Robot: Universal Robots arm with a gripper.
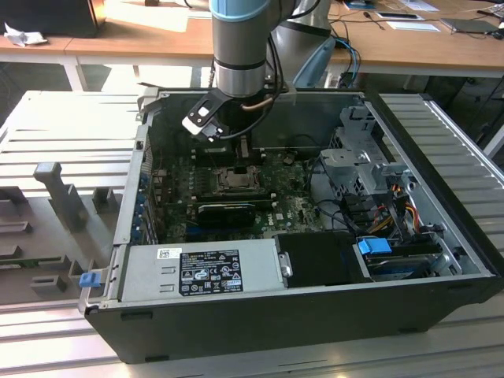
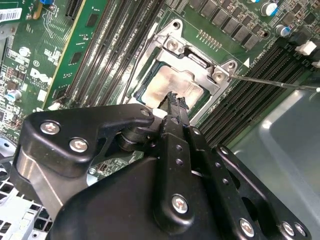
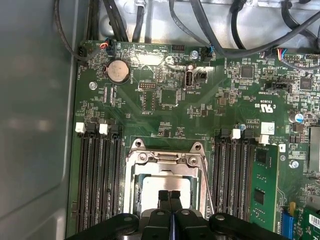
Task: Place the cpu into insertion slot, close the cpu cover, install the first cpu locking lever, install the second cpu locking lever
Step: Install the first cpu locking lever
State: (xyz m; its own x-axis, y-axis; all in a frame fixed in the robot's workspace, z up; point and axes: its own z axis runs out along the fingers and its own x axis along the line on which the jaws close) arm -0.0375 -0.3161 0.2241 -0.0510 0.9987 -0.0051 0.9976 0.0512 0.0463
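Plainly, in the second wrist view the gripper is seen with its toothed fingers pressed together and nothing caught between them, the tips held just above the cpu. The cpu is seated flat in its socket, and the cpu cover appears to be laid down around it, so that the silver top is left bare through the square opening. A thin locking lever juts away from one corner of the socket, free of any catch, so the cover is judged not yet clamped.

In the first wrist view the closed tips are shown over the chip, and the socket is flanked by memory slots on the motherboard.

In the exterior view the arm is reached down into the open computer case. The case is laid on its side on the counter, so that the board faces upward and the socket, near the board's middle, can be approached from above.
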